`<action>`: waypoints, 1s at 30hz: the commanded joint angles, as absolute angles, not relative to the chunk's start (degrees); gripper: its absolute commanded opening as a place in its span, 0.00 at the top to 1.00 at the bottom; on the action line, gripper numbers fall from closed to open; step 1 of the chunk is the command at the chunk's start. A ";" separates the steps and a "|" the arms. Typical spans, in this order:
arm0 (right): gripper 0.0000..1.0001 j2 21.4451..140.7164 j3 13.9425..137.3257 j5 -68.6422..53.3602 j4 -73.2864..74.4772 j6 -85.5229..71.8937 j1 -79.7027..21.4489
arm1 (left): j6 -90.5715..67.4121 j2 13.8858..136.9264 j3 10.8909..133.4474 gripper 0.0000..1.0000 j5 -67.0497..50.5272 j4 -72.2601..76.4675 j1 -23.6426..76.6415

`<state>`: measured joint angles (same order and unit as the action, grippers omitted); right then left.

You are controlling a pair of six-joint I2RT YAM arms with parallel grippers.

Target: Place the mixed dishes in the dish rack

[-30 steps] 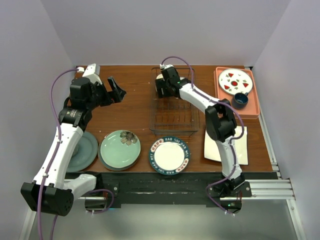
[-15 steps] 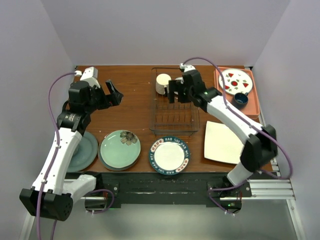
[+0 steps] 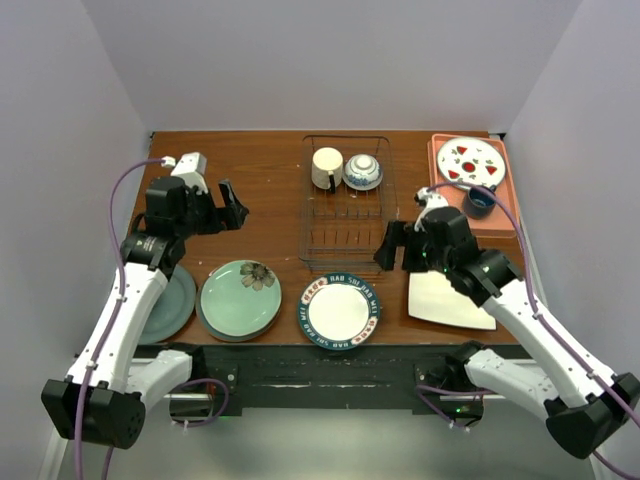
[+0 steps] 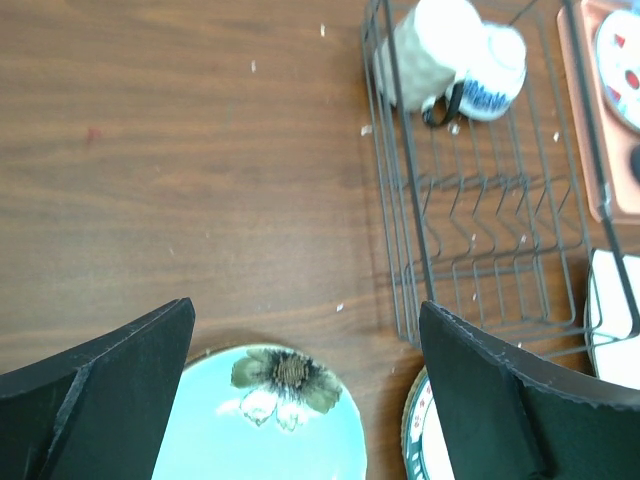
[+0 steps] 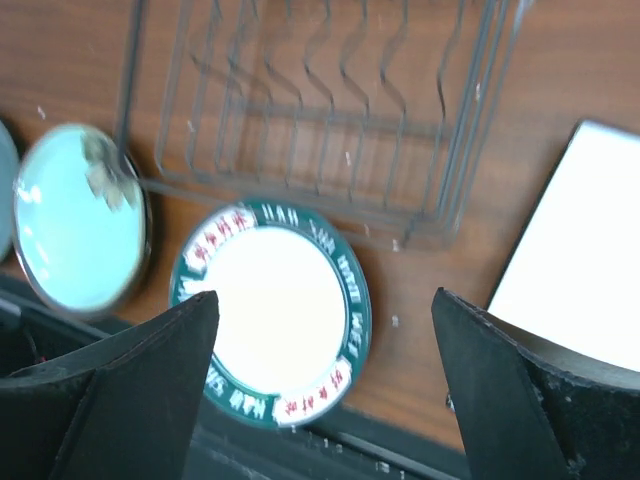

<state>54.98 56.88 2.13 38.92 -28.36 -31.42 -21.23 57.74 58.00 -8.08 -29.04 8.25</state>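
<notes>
The dark wire dish rack (image 3: 345, 215) stands at the table's middle. The cream mug (image 3: 327, 168) and the blue-white bowl (image 3: 363, 172) sit side by side at its far end, also in the left wrist view: mug (image 4: 425, 50), bowl (image 4: 497, 75). The pale green flower plate (image 3: 240, 297) lies on a teal-blue plate whose rim (image 3: 207, 322) shows. The dark-rimmed white plate (image 3: 340, 312) and white square plate (image 3: 450, 298) lie near the front edge. My left gripper (image 3: 236, 203) is open and empty, left of the rack. My right gripper (image 3: 390, 248) is open and empty, between rack and square plate.
A pink tray (image 3: 505, 215) at the back right holds a white plate with red marks (image 3: 470, 162) and a dark blue cup (image 3: 480, 200). A grey-green plate (image 3: 170, 300) lies at the front left, partly under my left arm. White walls close three sides.
My right gripper has left the far end of the rack and pulled back to the near right; the bowl now shows beside the mug. My left gripper has barely moved.
</notes>
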 commanded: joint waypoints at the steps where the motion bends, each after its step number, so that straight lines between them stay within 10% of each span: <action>1: 0.14 51.95 47.92 -5.26 40.70 -32.95 -31.29 | -21.09 56.52 53.53 0.00 -12.03 -27.60 8.00; 7: 0.32 52.12 39.12 -13.27 34.89 -35.59 -31.99 | -23.03 55.64 49.13 0.00 -13.88 -26.10 7.91; 30: 0.50 56.78 23.21 -15.30 14.15 -42.19 -33.13 | -27.42 50.10 35.42 0.00 -20.74 -20.31 7.91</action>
